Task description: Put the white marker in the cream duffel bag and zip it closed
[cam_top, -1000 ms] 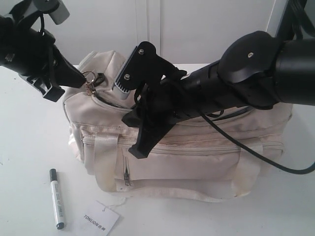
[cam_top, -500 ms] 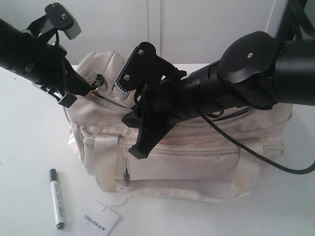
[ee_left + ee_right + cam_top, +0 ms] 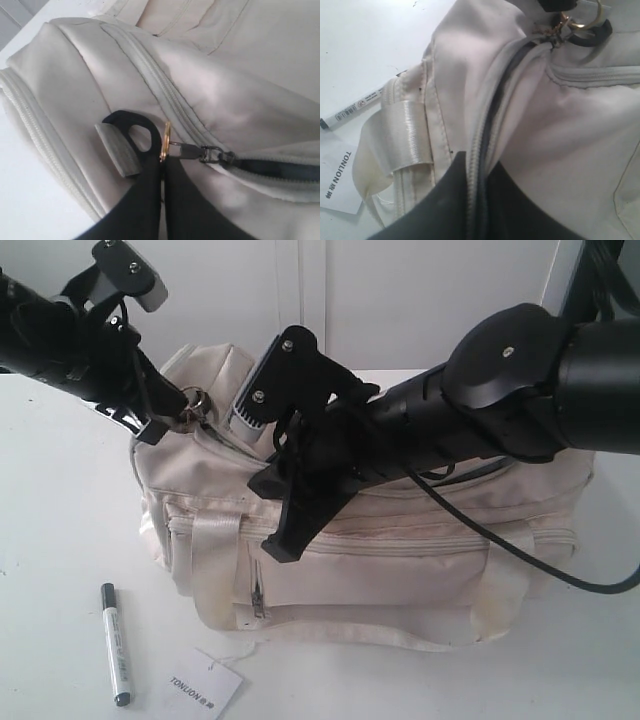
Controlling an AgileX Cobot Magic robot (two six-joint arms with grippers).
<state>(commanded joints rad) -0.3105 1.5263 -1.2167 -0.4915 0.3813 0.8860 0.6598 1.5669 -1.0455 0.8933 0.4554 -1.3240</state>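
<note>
Left gripper (image 3: 161, 162): jaws pinched tight on small gold metal ring (image 3: 165, 141) of zipper pull, at end of soft cream fabric duffel bag (image 3: 400, 575). Right gripper (image 3: 477, 167): jaws narrow, clamping bag's open zipper edge. Slim white marker with black cap (image 3: 116, 644): outside bag, flat on white table (image 3: 60, 540), near white paper tag (image 3: 206, 685).

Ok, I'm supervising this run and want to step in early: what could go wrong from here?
1. The left gripper pinches only the thin ring of the zipper pull; it could slip from the jaws.
2. The white marker lies on the table beside the paper tag, while both grippers are busy on the cream duffel bag. If the right gripper releases the zipper edge to fetch it, the narrow opening may sag shut.
</note>
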